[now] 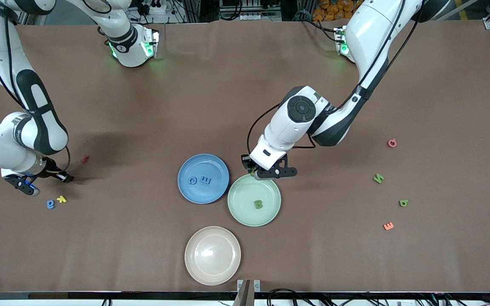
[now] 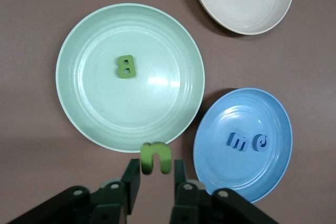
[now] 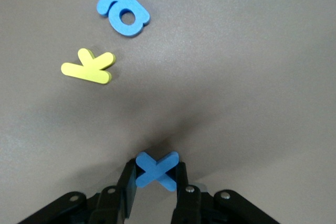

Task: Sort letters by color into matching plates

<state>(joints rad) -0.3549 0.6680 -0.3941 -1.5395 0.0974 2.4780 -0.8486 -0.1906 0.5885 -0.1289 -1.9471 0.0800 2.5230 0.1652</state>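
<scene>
Nearest the front camera, the beige plate (image 1: 212,255) lay empty, at about seven o'clock of the green plate (image 1: 245,204), reading twelve o'clock as toward the robots' bases. The green plate held a green B (image 1: 258,204). The blue plate (image 1: 194,191), with rims touching or nearly so at its ten o'clock, held two blue letters (image 1: 206,181).

The left end effector (image 1: 266,172) hung over the green plate's twelve o'clock rim, clamped on a green letter (image 2: 155,157) by a narrow hold on one end. That piece sat over the rim, not the bowl. Released there, it would probably strike the raised edge and tip onto the worktop (image 1: 245,85), or skip toward the blue plate. It needed carrying inward first.

At the right arm's end of the worktop, the right end effector (image 3: 156,182) was down low, its fingers pressed to both sides of a blue X (image 3: 157,169). The hold caught only the arms of the cross, so the piece might twist or slip out on the lift. A blue a (image 1: 50,204) and a yellow k (image 1: 61,199) lay just beside it, at about seven o'clock. A sideways drift could nudge either one.

Two loose green letters (image 1: 378,178) waited toward the left arm's end, among pink and orange pieces that might be grabbed by mistake.
</scene>
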